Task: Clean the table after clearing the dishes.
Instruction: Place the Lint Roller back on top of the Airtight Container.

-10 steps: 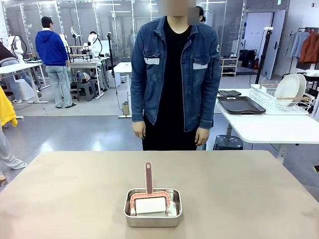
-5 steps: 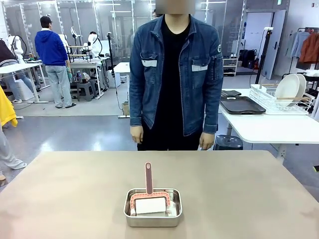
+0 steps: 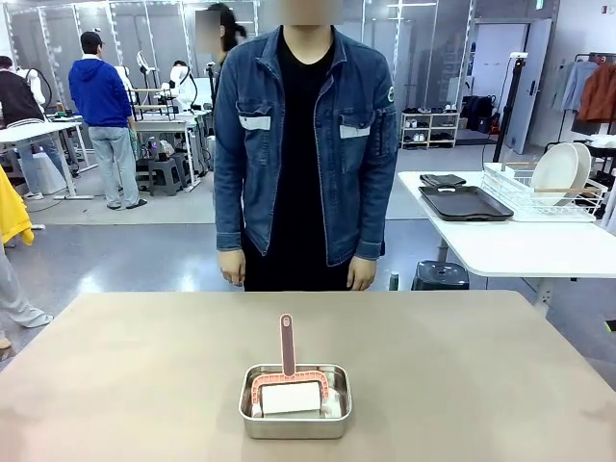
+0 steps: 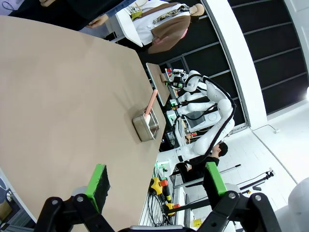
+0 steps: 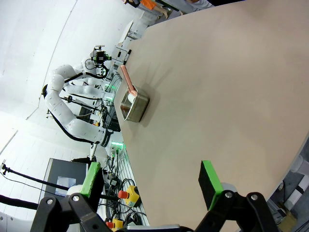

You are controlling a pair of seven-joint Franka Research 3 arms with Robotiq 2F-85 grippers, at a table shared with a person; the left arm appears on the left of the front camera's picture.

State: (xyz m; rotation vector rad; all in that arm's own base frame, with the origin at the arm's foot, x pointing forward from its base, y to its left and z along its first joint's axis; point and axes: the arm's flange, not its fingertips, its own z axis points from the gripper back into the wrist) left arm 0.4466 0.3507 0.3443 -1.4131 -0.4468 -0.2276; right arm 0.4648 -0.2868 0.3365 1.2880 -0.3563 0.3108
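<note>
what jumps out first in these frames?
A shiny steel pan sits alone near the robot's edge of the beige table, holding a pink-handled brush and a white block, the handle sticking up toward the far side. A person in a denim jacket stands at the far edge, hands down. Both wrist views show an open pincer, left and right, above the table.

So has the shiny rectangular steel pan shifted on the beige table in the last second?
No. The steel pan sits in the same spot, near the beige table's front edge, pink brush handle upright.
</note>
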